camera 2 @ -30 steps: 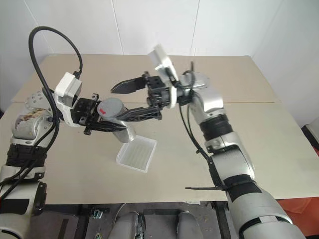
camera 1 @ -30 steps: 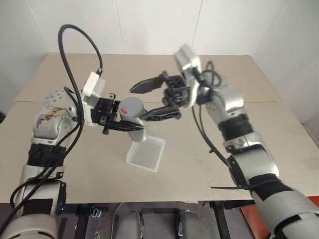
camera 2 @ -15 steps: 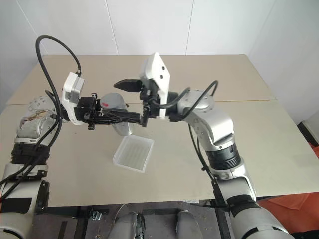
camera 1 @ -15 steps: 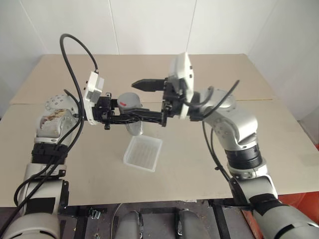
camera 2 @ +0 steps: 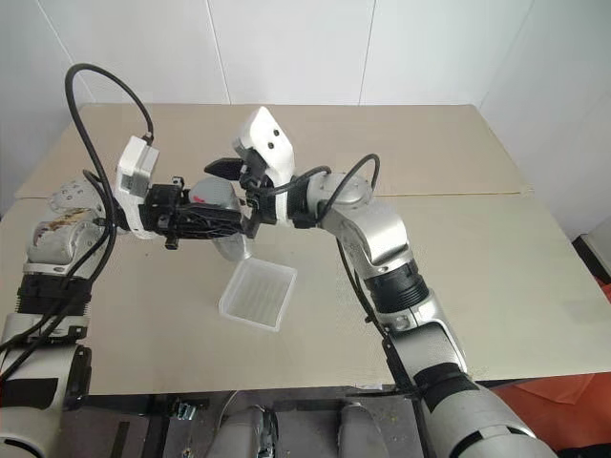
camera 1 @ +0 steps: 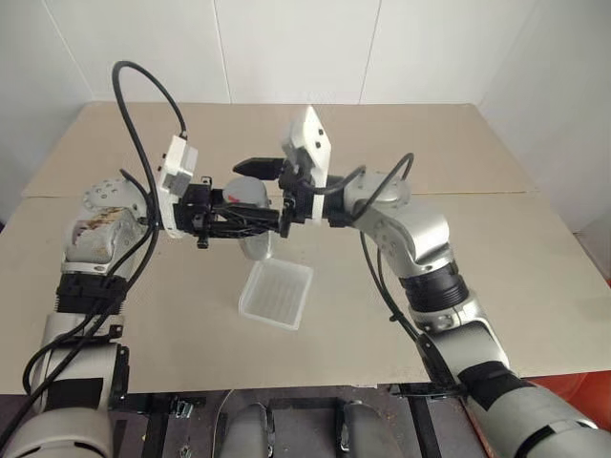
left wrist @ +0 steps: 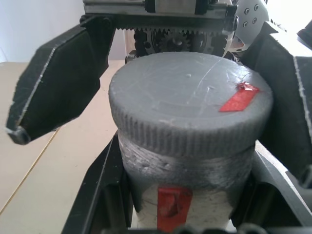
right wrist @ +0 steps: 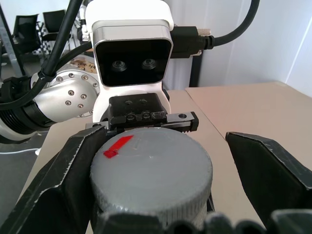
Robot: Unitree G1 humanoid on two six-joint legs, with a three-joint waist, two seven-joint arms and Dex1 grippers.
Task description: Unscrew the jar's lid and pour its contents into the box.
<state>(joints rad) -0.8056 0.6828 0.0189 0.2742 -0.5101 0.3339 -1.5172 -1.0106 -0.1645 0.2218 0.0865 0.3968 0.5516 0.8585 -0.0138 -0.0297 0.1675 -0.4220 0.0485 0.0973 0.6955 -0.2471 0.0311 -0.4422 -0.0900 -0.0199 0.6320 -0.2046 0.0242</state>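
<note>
Left wrist view: left gripper (left wrist: pixel 187 204) clenches jar (left wrist: pixel 187 192); ridged grey lid (left wrist: pixel 190 114); right gripper (right wrist: pixel 161 180) released.

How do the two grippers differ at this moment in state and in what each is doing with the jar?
The left gripper is shut on the jar, clamping its body below the cap; the right gripper is open, its fingers flanking the lid without gripping it. The left gripper reaches in from the robot's left, the right gripper from the opposite side. Both have black fingers and meet at the jar, held above the box.
</note>
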